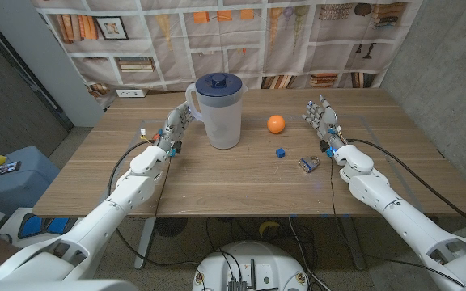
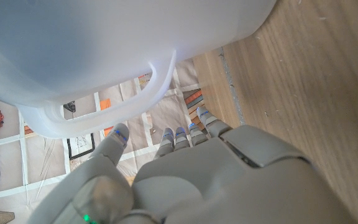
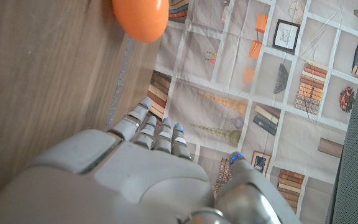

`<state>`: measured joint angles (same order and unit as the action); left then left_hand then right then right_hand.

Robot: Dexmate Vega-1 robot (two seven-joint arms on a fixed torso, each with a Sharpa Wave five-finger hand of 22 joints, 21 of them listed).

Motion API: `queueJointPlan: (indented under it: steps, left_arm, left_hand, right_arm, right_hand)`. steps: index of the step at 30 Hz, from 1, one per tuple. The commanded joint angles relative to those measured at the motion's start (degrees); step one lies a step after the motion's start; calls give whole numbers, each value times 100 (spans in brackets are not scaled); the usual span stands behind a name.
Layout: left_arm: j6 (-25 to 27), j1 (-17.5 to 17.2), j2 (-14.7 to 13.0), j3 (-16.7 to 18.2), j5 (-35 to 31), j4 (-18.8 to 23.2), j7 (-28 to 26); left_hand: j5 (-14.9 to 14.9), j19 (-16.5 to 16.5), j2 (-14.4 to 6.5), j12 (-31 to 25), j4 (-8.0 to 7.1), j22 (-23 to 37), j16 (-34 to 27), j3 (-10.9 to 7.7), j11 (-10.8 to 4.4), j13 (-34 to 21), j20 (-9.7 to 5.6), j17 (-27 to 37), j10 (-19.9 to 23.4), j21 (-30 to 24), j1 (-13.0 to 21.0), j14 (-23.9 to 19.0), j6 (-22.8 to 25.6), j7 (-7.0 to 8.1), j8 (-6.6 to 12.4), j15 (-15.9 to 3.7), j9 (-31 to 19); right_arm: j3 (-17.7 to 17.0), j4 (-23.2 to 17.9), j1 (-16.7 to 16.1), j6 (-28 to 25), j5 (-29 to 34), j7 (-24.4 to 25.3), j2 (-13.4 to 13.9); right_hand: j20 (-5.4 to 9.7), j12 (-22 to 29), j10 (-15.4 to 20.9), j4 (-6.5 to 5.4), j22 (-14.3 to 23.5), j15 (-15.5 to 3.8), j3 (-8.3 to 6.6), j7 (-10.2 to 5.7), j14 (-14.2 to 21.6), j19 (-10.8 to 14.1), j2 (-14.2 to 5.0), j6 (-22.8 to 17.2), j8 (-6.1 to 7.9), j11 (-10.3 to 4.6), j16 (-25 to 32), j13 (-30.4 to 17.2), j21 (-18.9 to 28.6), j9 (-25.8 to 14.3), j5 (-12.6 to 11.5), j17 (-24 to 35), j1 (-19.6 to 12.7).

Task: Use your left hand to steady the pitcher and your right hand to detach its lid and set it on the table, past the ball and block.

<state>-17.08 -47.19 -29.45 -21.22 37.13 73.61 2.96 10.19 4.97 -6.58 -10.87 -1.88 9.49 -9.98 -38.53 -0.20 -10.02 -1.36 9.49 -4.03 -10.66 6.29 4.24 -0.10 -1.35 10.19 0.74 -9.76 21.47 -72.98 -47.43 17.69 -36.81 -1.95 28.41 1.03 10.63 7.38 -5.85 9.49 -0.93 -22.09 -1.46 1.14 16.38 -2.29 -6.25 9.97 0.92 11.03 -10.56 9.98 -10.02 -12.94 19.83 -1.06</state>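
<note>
A wooden table point(image 1: 217, 182) runs back to a wall hung with a cloth printed as bookshelves point(image 1: 241, 36). Nearest the robot on the right side lies a small metal-and-dark object point(image 1: 309, 163) that is too small to identify, and just beyond it a little blue block point(image 1: 281, 152). Farther back sits an orange ball point(image 1: 276, 124), which the right wrist view also catches at the table's far part point(image 3: 140, 17).

The right hand point(image 1: 322, 121) stands upright beside the ball, well apart from the pitcher, fingers spread and holding nothing. The left hand point(image 1: 176, 125) stands just beside the translucent white plastic pitcher point(image 1: 221, 117), next to its looped handle point(image 2: 114, 109); its fingers point(image 2: 179, 138) are loosely apart and empty, and whether they touch the handle cannot be told.

The pitcher stands upright toward the table's far middle, its dark blue round lid point(image 1: 218, 84) on top. It looks empty, so probably light and apt to slide or tip when the lid is pulled; the smooth wall may be slippery. The handle or the body low down looks the firmest place for the left hand. The lid's raised centre knob seems the natural hold for the right hand, and the fit may be snug.
</note>
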Motion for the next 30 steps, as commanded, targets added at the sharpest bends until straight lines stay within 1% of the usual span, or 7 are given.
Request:
queueJointPlan:
  steps: [1, 11, 13, 20, 25, 27, 30]
  left_arm:
    - [-41, -6, -117, 26, 33, 66, 193]
    - [4, -353, -413, 201, 70, 557, 60]
    - [-2, -431, -465, 253, 73, 646, -2]
    - [-88, -654, -651, 438, 126, 812, -31]
    - [-95, -767, -819, 565, 210, 904, 65]
    - [-68, -770, -891, 598, 248, 906, 147]
    - [-60, -692, -969, 607, 339, 817, 434]
  left_hand:
    - [23, 54, -239, -36, 32, 25, -28, -34, -4, -10, 0, 6, 14, -32, 63, -2, 51, -32, 34, -13, -22]
    - [5, 63, -217, -41, 113, 23, -23, -37, -14, -9, -5, 0, 46, -31, 94, -21, 78, -23, 38, -22, -21]
    - [3, 66, -215, -40, 124, 23, -22, -37, -19, -9, -4, 0, 48, -31, 99, -24, 85, -21, 39, -22, -21]
    - [-5, 73, -215, -47, 173, 22, -24, -43, -20, -9, -4, -2, 82, -32, 121, -47, 119, -26, 47, -29, -21]
    - [-12, 84, -199, -58, 230, 21, -28, -44, -44, -9, -5, -2, 128, -32, 144, -77, 165, 3, 58, -63, -21]
    - [-11, 104, -181, -65, 280, 19, -31, -47, -53, -9, -5, -3, 159, -36, 166, -101, 181, 11, 59, -73, -21]
    - [1, 136, -152, -62, 381, 15, -25, -63, -87, -10, 52, -2, 176, -39, 217, -111, 218, 29, 64, -93, -19]
  right_arm:
    - [28, 9, -57, 87, 101, 123, -35]
    - [84, -76, -53, -57, 199, 241, 3]
    - [98, -30, -31, 2, 200, 190, -26]
    - [156, -104, -22, -76, 274, 302, -58]
    - [181, -184, -59, -108, 323, 411, -80]
    - [190, -263, -89, -185, 362, 521, -67]
    - [185, -249, -120, -106, 368, 530, -95]
  right_hand:
    - [-1, 36, 61, 4, 11, -5, -28, 11, 62, 28, -49, -49, 41, -16, 39, -9, 42, -8, -31, 5, 4]
    - [9, 35, 62, 4, 10, -13, -28, 13, 62, 30, -60, -51, 48, -18, 40, -8, 49, -8, -41, -14, -4]
    - [9, 35, 60, 4, 10, -10, -29, 12, 65, 30, -62, -50, 49, -19, 41, -8, 50, -7, -43, -16, -6]
    - [14, 36, 64, 6, 10, -18, -33, -1, 61, 28, -73, -45, 50, -23, 40, -8, 52, -7, -49, -29, -16]
    - [19, 35, 61, 9, 10, -19, -36, 6, 68, 29, -81, -46, 52, -23, 43, -8, 55, -7, -54, -39, -24]
    - [23, 35, 64, 11, 10, -19, -38, 3, 77, 30, -84, -46, 53, -26, 46, -7, 56, -7, -56, -44, -28]
    - [28, 36, 67, 13, 9, -23, -43, 3, 74, 32, -93, -50, 56, -28, 45, -7, 58, -7, -60, -51, -35]
